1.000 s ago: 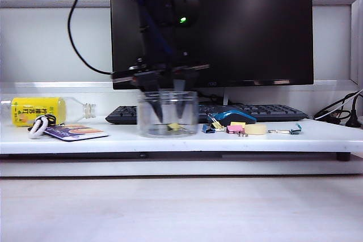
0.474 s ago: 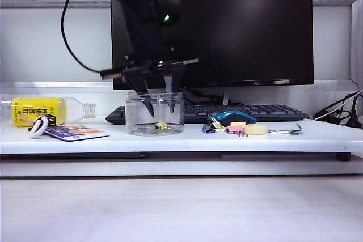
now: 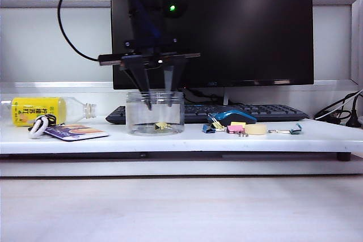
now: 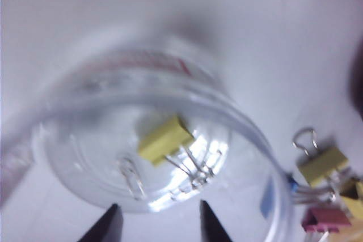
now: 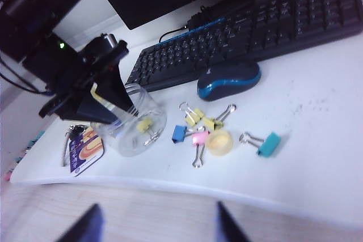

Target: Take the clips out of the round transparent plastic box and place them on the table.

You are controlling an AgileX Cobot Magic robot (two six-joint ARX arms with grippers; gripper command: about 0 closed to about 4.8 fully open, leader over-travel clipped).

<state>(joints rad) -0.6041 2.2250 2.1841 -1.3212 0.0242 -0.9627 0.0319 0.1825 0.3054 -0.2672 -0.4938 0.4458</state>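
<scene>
White raised table (image 3: pixel 317 137) spans the exterior view, a black monitor (image 3: pixel 249 26) filling the upper centre.

Exterior view:
- Round transparent plastic box (image 3: pixel 155 113) left of centre, upright on the table.
- One pale-yellow binder clip (image 3: pixel 163 125) on its floor.
- Left gripper (image 3: pixel 157 105) points down into the box mouth, jaws apart with nothing between them; the clip lies below the tips.
- Clear bottle with yellow label (image 3: pixel 39 110) at far left, its end cut off by the frame.
- Blue-and-black mouse (image 3: pixel 231 117) and a small heap of coloured clips (image 3: pixel 229 128) right of the box; clip colours hard to separate here.
- Black keyboard (image 3: pixel 249 111) behind, partly hidden by box and mouse.

Left wrist view:
- Blurred throughout. Box rim (image 4: pixel 249 134) fills the frame; clip (image 4: pixel 165 139) inside with wire handles.
- Two dark fingertips (image 4: pixel 108 228) cut off at the lower edge, well apart.
- Loose clips at right edge, outside the box.

Right wrist view:
- Right gripper (image 5: pixel 156 225) low in frame, fingers blurred and cropped, spread wide over the table's front edge, holding nothing.
- Box at centre left, partly covered by the left arm.
</scene>
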